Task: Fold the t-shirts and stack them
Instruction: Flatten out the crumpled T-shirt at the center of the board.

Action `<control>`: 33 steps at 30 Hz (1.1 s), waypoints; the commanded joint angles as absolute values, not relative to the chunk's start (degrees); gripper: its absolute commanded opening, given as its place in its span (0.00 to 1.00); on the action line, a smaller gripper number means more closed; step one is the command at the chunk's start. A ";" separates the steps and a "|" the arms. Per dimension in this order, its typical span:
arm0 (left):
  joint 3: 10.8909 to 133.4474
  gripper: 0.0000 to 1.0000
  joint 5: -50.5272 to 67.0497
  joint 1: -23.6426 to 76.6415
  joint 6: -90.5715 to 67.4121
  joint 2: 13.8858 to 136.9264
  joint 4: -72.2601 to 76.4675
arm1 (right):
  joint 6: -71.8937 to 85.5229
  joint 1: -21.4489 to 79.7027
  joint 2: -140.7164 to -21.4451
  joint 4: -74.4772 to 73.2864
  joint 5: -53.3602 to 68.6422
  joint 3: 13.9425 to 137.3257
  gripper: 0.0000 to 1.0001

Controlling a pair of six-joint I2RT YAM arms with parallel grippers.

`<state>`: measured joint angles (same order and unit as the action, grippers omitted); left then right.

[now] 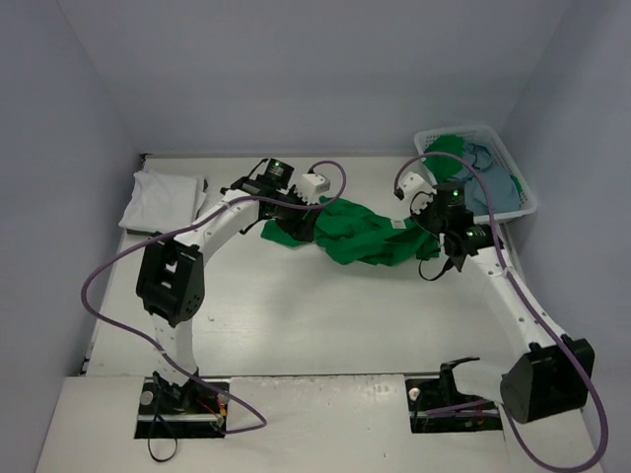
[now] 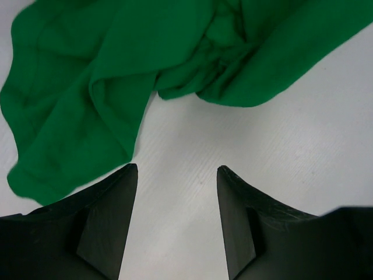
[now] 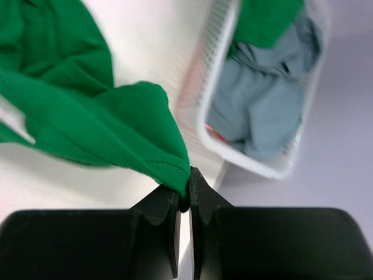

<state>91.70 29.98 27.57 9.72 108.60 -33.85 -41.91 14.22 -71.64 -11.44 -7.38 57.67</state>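
Right end effector [image 3: 183, 192] pinched shut on the hem of a crumpled bright green cloth t-shirt [image 1: 355, 232] at mid-desk. The left end effector [image 2: 178, 169] hangs open over the white desk [image 1: 325, 315] at the shirt's 9 o'clock end. A folded white t-shirt [image 1: 163, 200] lies at 10 o'clock, and a dusty blue-grey t-shirt [image 1: 488, 175] fills the white slotted plastic basket [image 1: 523, 192] at 2 o'clock.

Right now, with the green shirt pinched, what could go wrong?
1. The right gripper holds the green shirt only by a thin bit of hem at its tips; it may slip out.
2. The left gripper is open over bare table, so a pull would probably drag the shirt bunched.
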 commanded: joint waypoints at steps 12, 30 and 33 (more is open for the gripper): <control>114.95 0.51 33.57 35.51 3.87 124.18 -24.26 | -47.63 11.43 -65.91 -25.40 0.97 48.61 0.00; 96.51 0.52 37.11 39.55 3.07 118.30 -10.64 | -49.83 11.51 -70.75 -25.66 -2.37 44.12 0.00; 98.42 0.52 37.17 39.81 2.82 120.40 -10.45 | -49.57 11.51 -70.75 -25.58 -2.02 43.86 0.00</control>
<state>95.02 37.98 38.87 1.39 125.23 -16.36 -49.19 11.33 -70.83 -25.63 -1.06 43.62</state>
